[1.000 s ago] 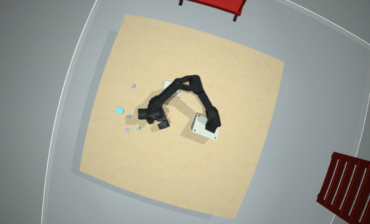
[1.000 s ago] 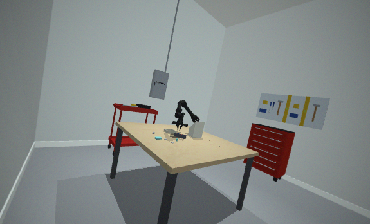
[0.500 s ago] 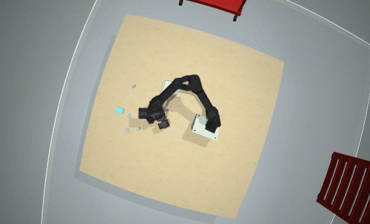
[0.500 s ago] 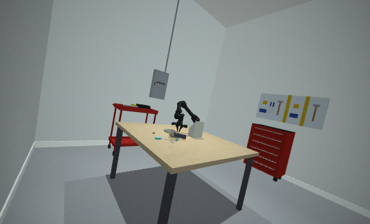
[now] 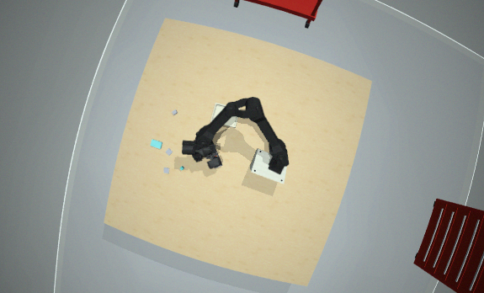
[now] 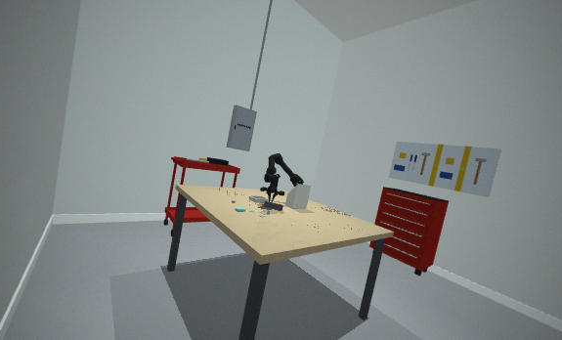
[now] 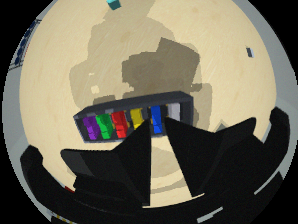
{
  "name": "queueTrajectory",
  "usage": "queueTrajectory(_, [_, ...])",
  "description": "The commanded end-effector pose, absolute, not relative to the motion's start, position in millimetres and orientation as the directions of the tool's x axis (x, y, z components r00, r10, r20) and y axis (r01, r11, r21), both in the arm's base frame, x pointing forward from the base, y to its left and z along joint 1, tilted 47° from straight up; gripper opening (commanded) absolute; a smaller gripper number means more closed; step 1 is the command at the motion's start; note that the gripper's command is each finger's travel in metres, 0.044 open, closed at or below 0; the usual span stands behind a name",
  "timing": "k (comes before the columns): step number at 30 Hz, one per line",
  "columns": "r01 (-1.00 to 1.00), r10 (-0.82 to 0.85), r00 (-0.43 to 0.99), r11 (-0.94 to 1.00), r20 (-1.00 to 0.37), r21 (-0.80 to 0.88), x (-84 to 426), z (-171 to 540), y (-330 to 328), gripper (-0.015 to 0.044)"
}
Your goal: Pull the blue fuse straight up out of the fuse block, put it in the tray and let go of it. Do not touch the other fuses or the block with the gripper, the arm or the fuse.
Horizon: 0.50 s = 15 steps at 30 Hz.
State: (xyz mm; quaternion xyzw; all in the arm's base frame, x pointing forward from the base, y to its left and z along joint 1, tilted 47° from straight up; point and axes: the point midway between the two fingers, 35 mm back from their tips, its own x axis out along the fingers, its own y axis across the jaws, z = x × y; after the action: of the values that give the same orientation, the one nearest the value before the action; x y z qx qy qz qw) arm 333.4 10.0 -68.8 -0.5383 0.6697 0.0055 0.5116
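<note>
The dark fuse block (image 6: 273,207) (image 7: 135,100) lies on the table. In the wrist view it holds a row of fuses: purple, green, red, yellow, blue and white. The blue fuse (image 7: 156,113) stands in its slot between the yellow fuse (image 7: 136,116) and the white fuse (image 7: 174,111). My gripper (image 6: 272,201) (image 7: 156,123) is partly open and empty, pointing down just above the block. Its fingertips show on either side of the blue fuse's near end; their exact height is hard to tell. The pale tray (image 5: 215,110) (image 6: 258,198) is partly hidden under the arm in the top view.
The arm's base stands on a white box (image 5: 260,169) (image 6: 298,197). A cyan block (image 5: 156,144) (image 6: 240,209), a small teal cube (image 5: 182,168) (image 7: 114,4) and small grey pieces, such as one grey piece (image 5: 169,151), lie on the table beyond the fuse block.
</note>
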Motion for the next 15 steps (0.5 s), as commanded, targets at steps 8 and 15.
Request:
queueTrajectory(8, [-0.728, -0.719, 0.106, 0.414, -0.687, -0.546, 333.7, -69.2, 8.7, 0.0074])
queueTrajectory(15, [-0.728, -0.719, 0.106, 0.414, -0.687, -0.546, 334.2, -72.4, 5.2, 0.0074])
